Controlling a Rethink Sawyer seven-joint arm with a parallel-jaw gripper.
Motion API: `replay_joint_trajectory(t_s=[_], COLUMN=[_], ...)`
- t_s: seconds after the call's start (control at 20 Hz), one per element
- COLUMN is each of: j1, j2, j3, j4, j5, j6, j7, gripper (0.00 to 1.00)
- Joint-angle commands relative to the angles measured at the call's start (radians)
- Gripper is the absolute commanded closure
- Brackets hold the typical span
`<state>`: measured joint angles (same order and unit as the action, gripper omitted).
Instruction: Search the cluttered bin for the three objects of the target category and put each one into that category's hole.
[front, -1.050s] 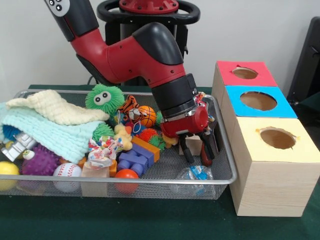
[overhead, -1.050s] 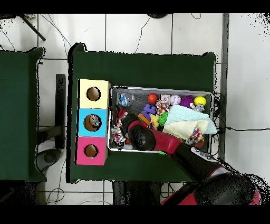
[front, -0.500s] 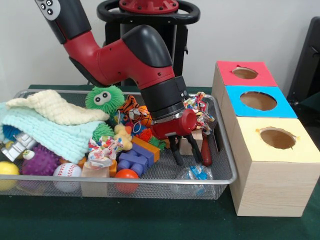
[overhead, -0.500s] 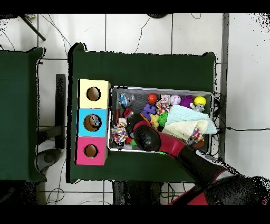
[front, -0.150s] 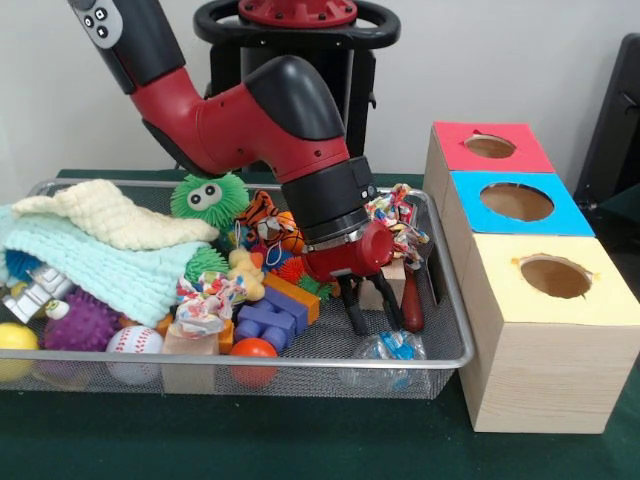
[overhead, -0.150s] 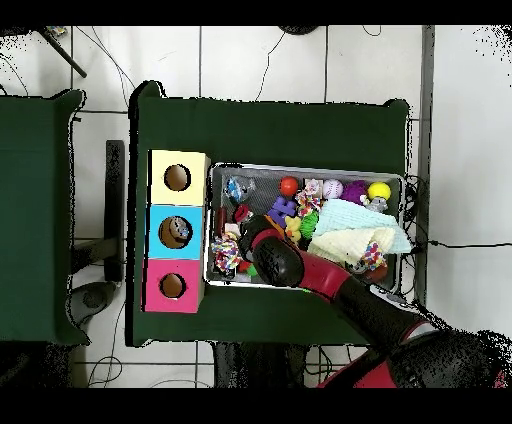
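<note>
- End effector (front, -0.150s: 367, 311) spread, empty, low in wire bin (front, -0.150s: 452, 330).
- Crowded by purple block (front, -0.150s: 262, 322), wooden block (front, -0.150s: 392, 289), dark red handle (front, -0.150s: 412, 303).
- Knotted rope toy (front, -0.150s: 398, 222) just behind.

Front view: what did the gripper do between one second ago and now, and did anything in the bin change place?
The gripper moved to the picture's left, away from the yellow box, and now hangs open over the bin's mesh floor, holding nothing. In view are the colourful rope toy at the bin's rim and the dark red handle below it. The baseball, blue block and towels stayed put.
</note>
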<state>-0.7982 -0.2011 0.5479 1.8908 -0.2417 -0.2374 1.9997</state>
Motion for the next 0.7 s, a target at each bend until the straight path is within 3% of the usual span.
replay_joint_trajectory(t_s=[0.05, 0.25, 0.7], j1=[0.096, 0.11, 0.084], j2=[-0.04, -0.052, -0.037], j3=[-0.104, -0.122, -0.089], j4=[-0.106, -0.098, -0.099], j5=[0.149, 0.17, 0.166], j6=[0.017, 0.032, 0.007], j7=[0.196, 0.182, 0.18], gripper=[0.0, 0.0, 0.0])
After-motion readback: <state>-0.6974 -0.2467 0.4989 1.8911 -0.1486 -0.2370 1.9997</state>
